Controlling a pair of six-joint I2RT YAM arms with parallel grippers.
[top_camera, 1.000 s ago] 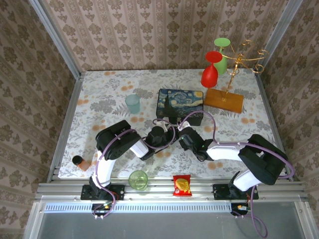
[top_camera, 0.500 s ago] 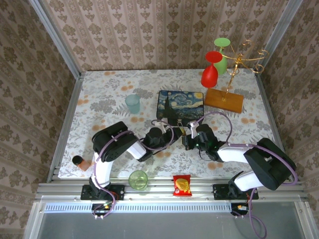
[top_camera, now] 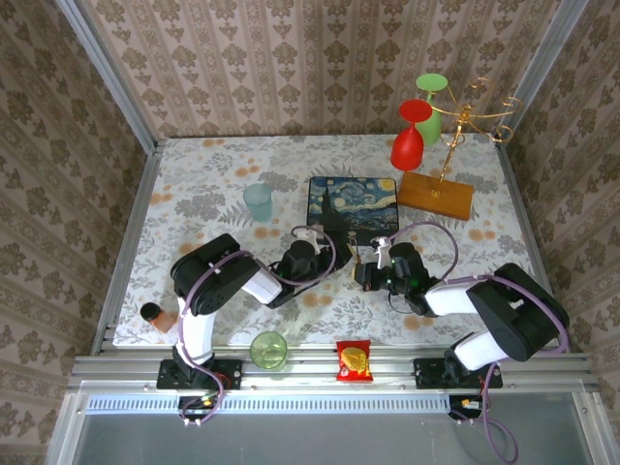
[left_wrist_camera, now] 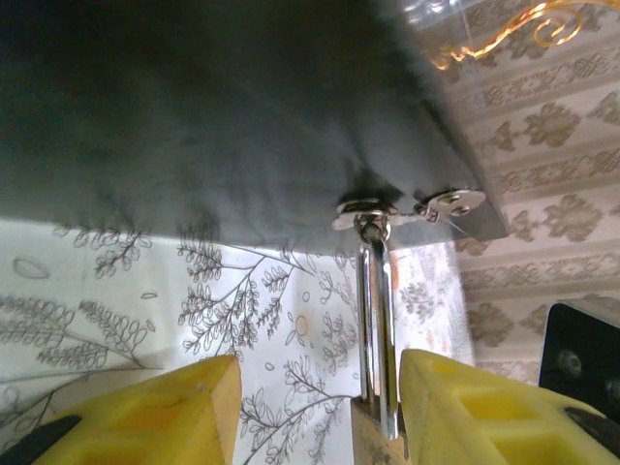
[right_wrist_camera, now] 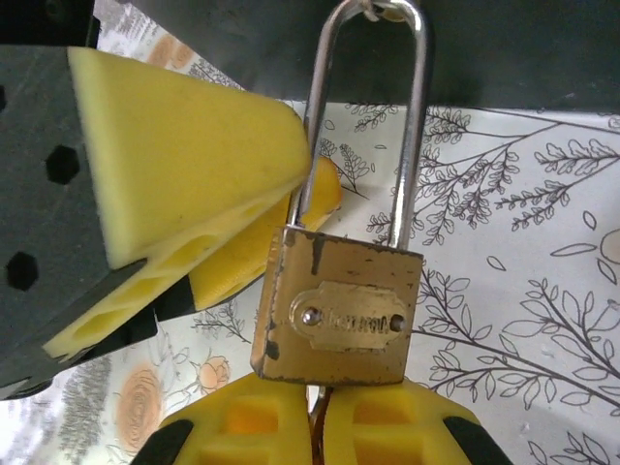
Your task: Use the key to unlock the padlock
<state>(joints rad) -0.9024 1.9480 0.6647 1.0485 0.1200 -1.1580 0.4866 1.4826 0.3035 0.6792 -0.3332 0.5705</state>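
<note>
We find the padlock (right_wrist_camera: pixel 339 315) hanging by its thin silvery shackle from the metal hasp (left_wrist_camera: pixel 360 211) on the 6 o'clock side of the Starry Night box (top_camera: pixel 352 199). The box lies near the middle of the counter (top_camera: pixel 194 184). The padlock's scuffed brass body faces the right wrist camera, with an oval plate riveted to its front.

In the top view the left gripper (left_wrist_camera: pixel 318 376) reaches in from the padlock's 9 o'clock. Its jaws stand partly open and hold nothing. From the left wrist we see the shackle between the two yellow foam pads, just beside the pad at 3 o'clock and well apart from the one at 9 o'clock. From the right wrist, one of those pads appears to touch the shackle with its tip.

The right gripper (right_wrist_camera: pixel 315 407) comes in from the padlock's 3 o'clock. Its jaws are closed, the two yellow pads pressed together right under the padlock's base. A thin dark sliver shows in the seam between them; we cannot tell whether it is the key.

A pale blue cup (top_camera: pixel 258 201) stands at the box's 9 o'clock. At its 2 o'clock is a gold rack on a wooden base (top_camera: pixel 436 194), with a red glass (top_camera: pixel 408 145) and a green glass (top_camera: pixel 431 92) hanging on it. Near the counter's 6 o'clock edge sit a green cup (top_camera: pixel 268 349) and a red-yellow snack packet (top_camera: pixel 354 360).
</note>
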